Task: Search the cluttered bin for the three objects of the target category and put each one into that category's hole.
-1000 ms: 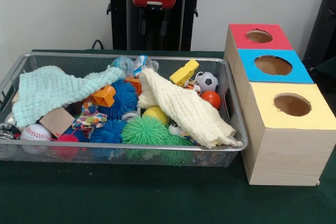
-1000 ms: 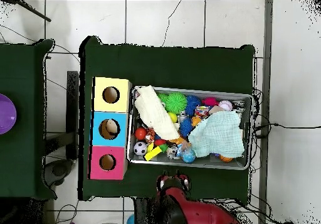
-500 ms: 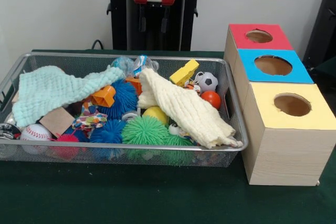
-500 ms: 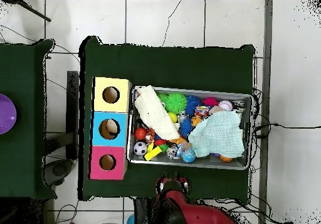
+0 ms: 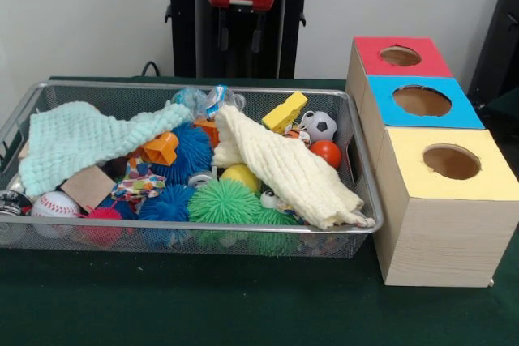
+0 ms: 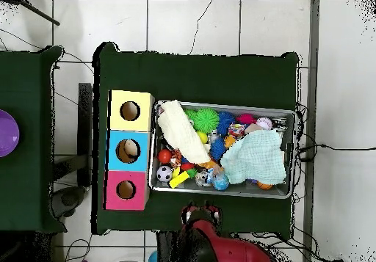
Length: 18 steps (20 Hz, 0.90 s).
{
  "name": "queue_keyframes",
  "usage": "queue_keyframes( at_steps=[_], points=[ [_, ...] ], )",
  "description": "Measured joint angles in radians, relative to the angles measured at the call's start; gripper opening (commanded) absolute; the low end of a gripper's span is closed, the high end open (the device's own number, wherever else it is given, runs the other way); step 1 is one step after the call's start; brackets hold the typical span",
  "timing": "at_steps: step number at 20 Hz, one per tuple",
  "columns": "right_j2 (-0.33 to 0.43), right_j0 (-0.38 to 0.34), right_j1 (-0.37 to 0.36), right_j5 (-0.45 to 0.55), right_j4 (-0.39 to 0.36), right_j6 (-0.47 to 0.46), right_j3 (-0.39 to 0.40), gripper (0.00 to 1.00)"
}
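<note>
A wire mesh bin (image 5: 203,87) holds a jumble of toys: a baseball (image 5: 53,204), a small soccer ball (image 5: 322,126), an orange ball (image 5: 326,152), a yellow ball (image 5: 241,176), a yellow block (image 5: 285,112), and green (image 5: 224,201) and blue (image 5: 191,151) spiky balls. A mint cloth (image 5: 81,139) and a cream cloth (image 5: 284,164) cover part of the pile. My gripper (image 5: 241,42) hangs behind the bin's far rim, open and holding nothing. From overhead, the gripper (image 6: 201,213) sits just outside the bin (image 6: 290,112).
Three wooden boxes with round holes stand in a row beside the bin: red top (image 5: 369,50), blue top (image 5: 466,115), yellow top (image 5: 405,176). Overhead they show as yellow (image 6: 143,101), blue (image 6: 143,142) and pink (image 6: 143,193). A second dark table (image 6: 29,127) carries a purple dish (image 6: 6,133).
The gripper has stayed almost where it was behind the bin. Nothing in the bin has moved.
</note>
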Motion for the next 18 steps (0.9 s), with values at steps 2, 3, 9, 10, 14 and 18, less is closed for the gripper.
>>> queue_keyframes(
  at_steps=[2,3,9,10,14,18],
  points=[
    [0.000,-0.010,0.000,0.000,0.002,0.000,0.000,1.00],
    [0.000,-0.018,0.000,0.000,0.002,0.000,0.000,1.00],
    [0.000,-0.068,0.000,0.000,0.006,0.000,0.000,1.00],
    [0.000,-0.081,0.000,0.000,0.009,0.000,0.000,1.00],
    [0.000,-0.102,0.000,0.000,0.012,0.000,0.000,1.00],
    [-0.004,-0.110,0.000,0.000,0.019,0.000,0.000,1.00]
  ],
)
